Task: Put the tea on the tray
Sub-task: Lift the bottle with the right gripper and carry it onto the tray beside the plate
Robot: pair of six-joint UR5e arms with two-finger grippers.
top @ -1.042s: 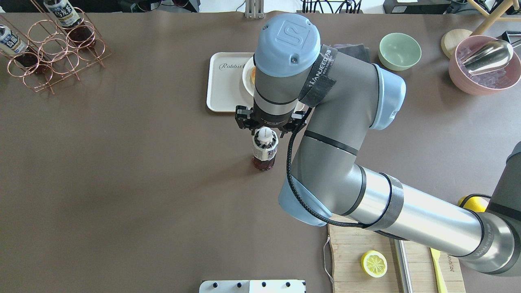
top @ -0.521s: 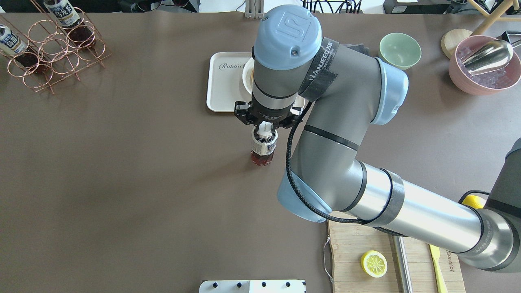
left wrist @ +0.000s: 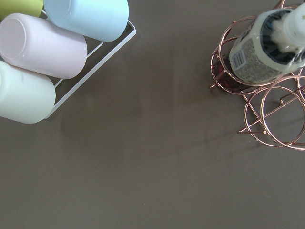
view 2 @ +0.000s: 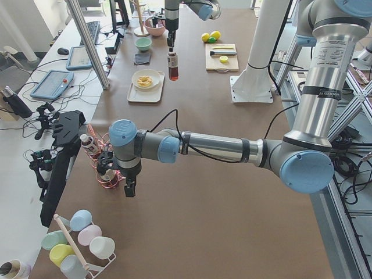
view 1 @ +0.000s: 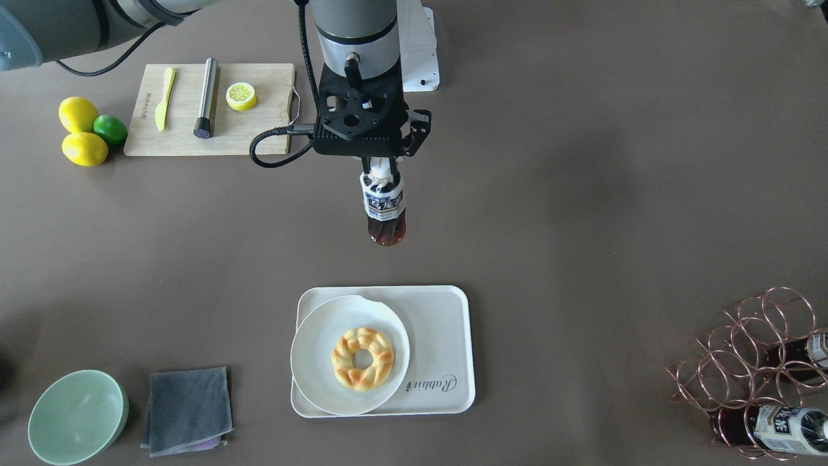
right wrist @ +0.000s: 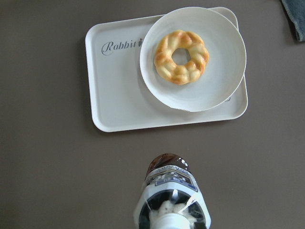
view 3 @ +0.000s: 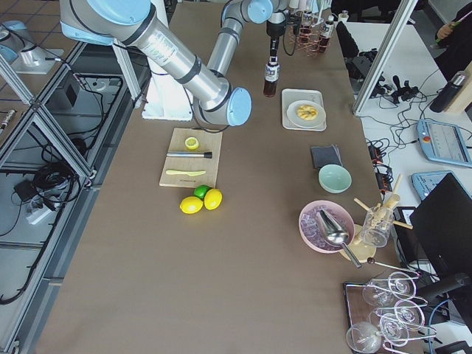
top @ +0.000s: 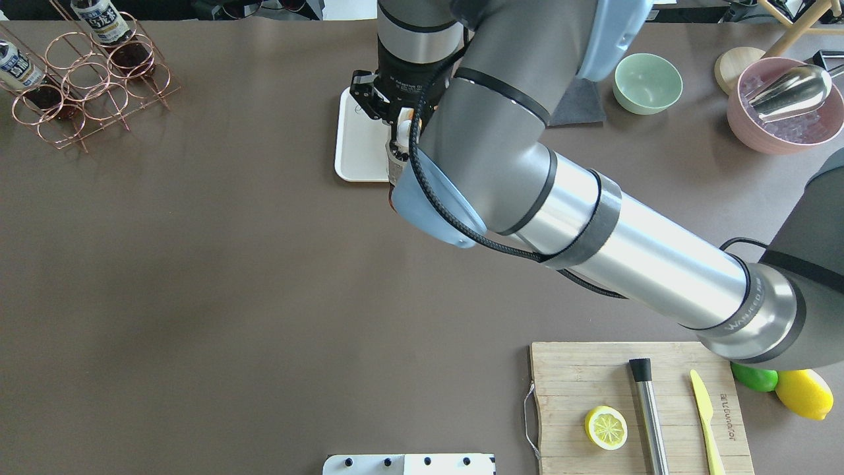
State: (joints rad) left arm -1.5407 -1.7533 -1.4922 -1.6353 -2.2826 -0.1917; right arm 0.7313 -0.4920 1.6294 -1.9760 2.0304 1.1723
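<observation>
The tea [view 1: 383, 208], a small clear bottle of reddish-brown liquid with a white and blue label, hangs upright from my right gripper [view 1: 383, 171], which is shut on its white cap. It is held above the table, on the robot's side of the cream tray [view 1: 442, 323] and apart from it. In the right wrist view the tea [right wrist: 171, 191] is below the tray [right wrist: 119, 95]. In the overhead view my arm hides most of the tea [top: 393, 173]. My left gripper [view 2: 128, 189] hangs by the copper rack; I cannot tell whether it is open or shut.
A round white plate [view 1: 310, 362] with a ring-shaped pastry [view 1: 362, 358] covers one half of the tray. A grey cloth [view 1: 186, 409] and a green bowl [view 1: 76, 416] lie beside it. The copper rack [view 1: 750, 362] holds more bottles. A cutting board [view 1: 259, 129] is near the robot.
My right arm has risen and moved toward the tray, carrying the tea up off the table by its cap.
</observation>
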